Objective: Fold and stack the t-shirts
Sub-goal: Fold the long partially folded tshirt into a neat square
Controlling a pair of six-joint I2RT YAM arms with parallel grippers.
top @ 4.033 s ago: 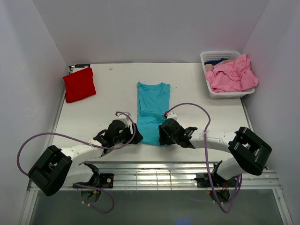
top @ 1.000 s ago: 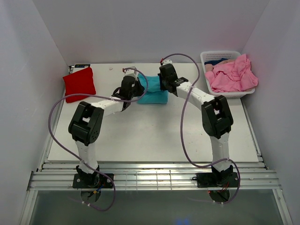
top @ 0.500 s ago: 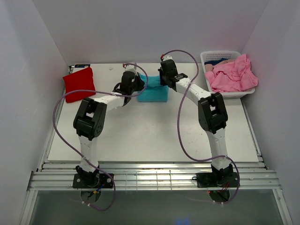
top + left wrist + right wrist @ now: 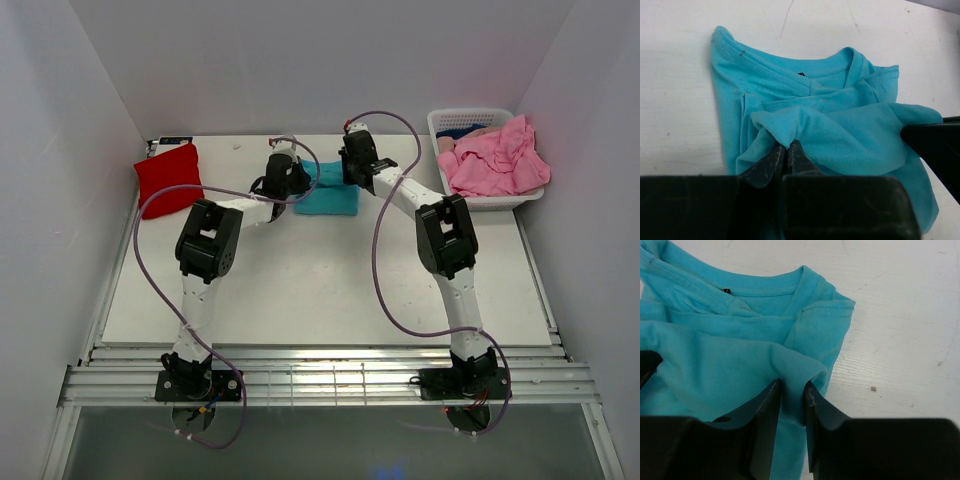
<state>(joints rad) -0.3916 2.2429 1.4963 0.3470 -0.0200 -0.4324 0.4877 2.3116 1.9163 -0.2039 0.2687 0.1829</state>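
So, teal t-shirt (image 4: 327, 197): it lies at the far middle of the tabletop (image 4: 320, 290), with its lower half over its upper half. By my judgement the fold is nearly done and only the letting go is left.
Left tool (image 4: 787, 150): its jaws are almost together and pinch a raised ridge of teal cloth at the left corner of the folded-over edge.
Right tool (image 4: 792, 392): there is a narrow gap between its jaws, and the right corner of the same edge sits in this gap. Whether it really grips the cloth I cannot tell.
How to do it well: lower both corners until the cloth rests flat, with the edge just short of the collar and parallel to it. Open both tools together, then lift straight up (a sideways pull would drag the top layer and spoil the fold).
Risk: thin jersey may cling to a jaw and rise with it.
Red t-shirt (image 4: 169, 178): folded at the far left, well apart; it is probably the place for the stack.
Pink t-shirts (image 4: 495, 160): heaped in the white basket (image 4: 470, 117) at the far right, not yet folded.
Top view only: the whole layout, and both arms reaching far out.
Wrist views only: the collar seam, the wrinkled top layer and how each jaw meets the cloth. From above the tools hide this.
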